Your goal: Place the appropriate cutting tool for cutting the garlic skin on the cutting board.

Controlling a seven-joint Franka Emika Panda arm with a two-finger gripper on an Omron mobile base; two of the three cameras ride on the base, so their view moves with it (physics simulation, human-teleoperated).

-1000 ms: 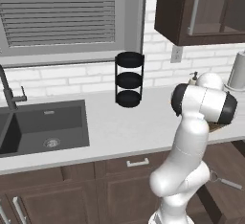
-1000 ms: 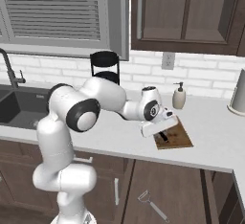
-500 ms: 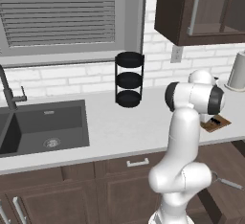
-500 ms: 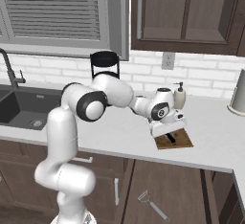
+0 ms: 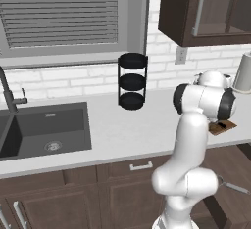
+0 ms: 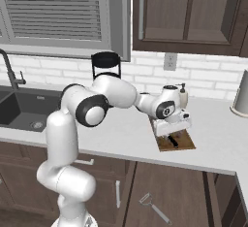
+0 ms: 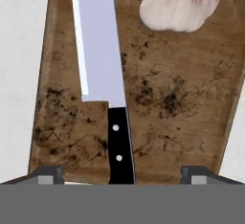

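Lighting: bright, even, diffuse; no single source evident. Rendered look, flat shading.

Shadows: soft and faint. A dim patch lies on the pale grey countertop (image 6: 121, 134) beneath the white arm; the dark sunken sink basin (image 5: 46, 130) reads darkest.

Glare: mild sheen on the glossy white arm shell (image 5: 203, 101); a pale bright strip runs along one edge of the flat grey-blue metal blade (image 7: 98, 41).

Sharpness: base views soft, coarse, edges slightly jagged. Hand view crisp on the mottled dark brown wooden board (image 7: 191, 103). No edge distortion noted.
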